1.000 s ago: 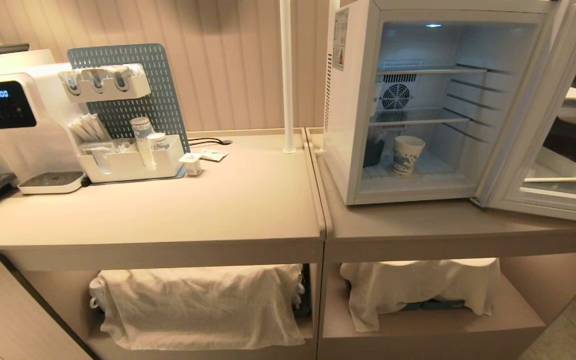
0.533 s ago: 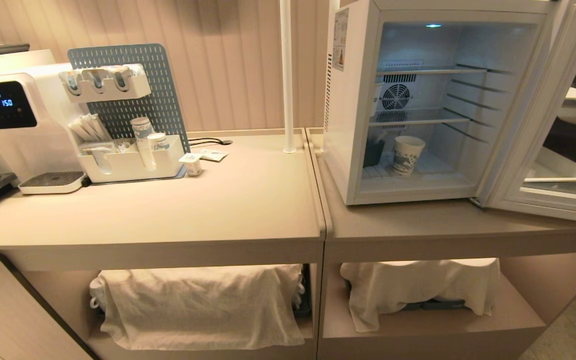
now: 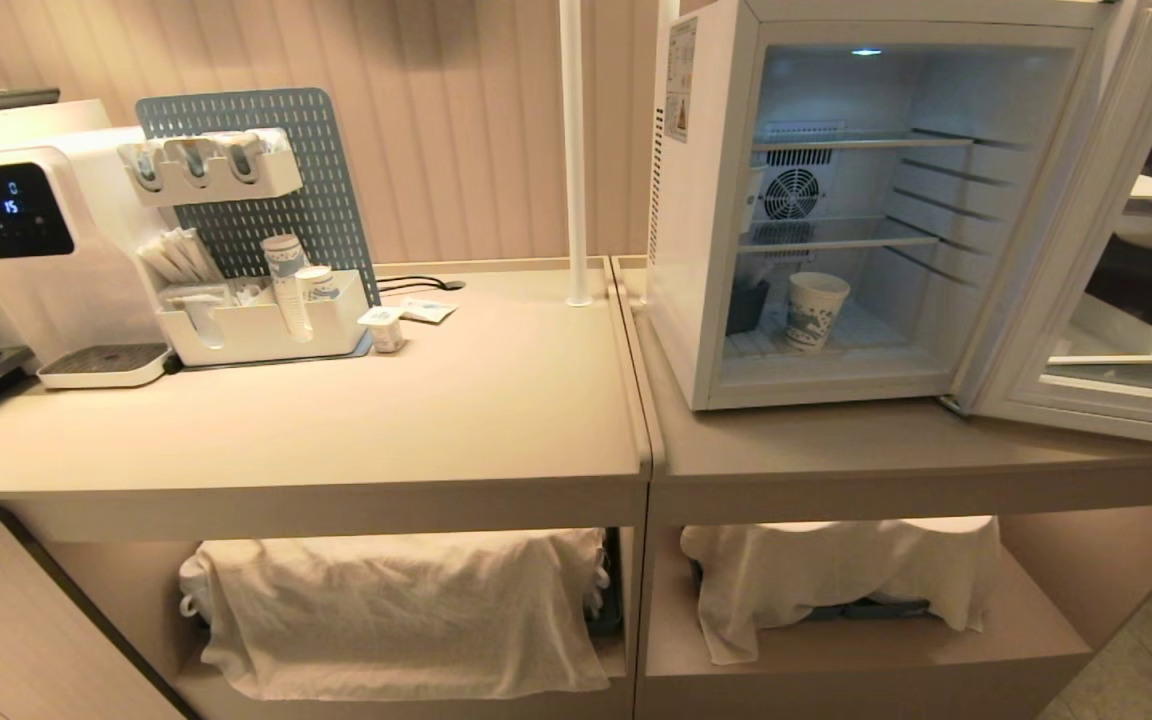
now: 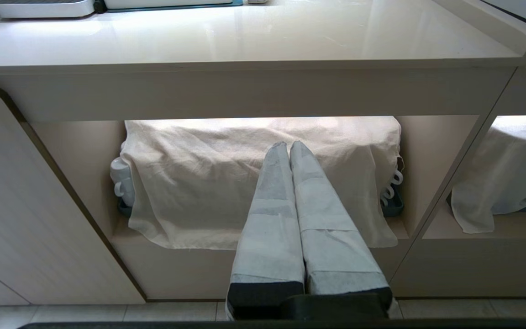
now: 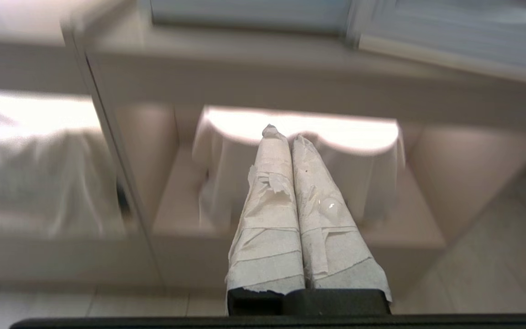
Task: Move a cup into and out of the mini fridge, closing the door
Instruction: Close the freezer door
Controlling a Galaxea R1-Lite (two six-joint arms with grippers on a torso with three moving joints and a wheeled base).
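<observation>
Cup (image 3: 817,310) is standing upright inside mini fridge (image 3: 701,250), at 12 o'clock above right gripper (image 5: 289,135); right arm nearer; both grippers are pressed together, empty.

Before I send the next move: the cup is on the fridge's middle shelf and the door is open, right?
Not quite. The cup stands on the fridge floor, below both wire shelves, beside a dark container. The door is open, as you said. The head view shows it.

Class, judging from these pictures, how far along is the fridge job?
Done: the cup stands inside the mini fridge. In hand: nothing; the left end effector and right end effector are shut and empty, low before the counter shelves. Left: the door hangs open.
</observation>
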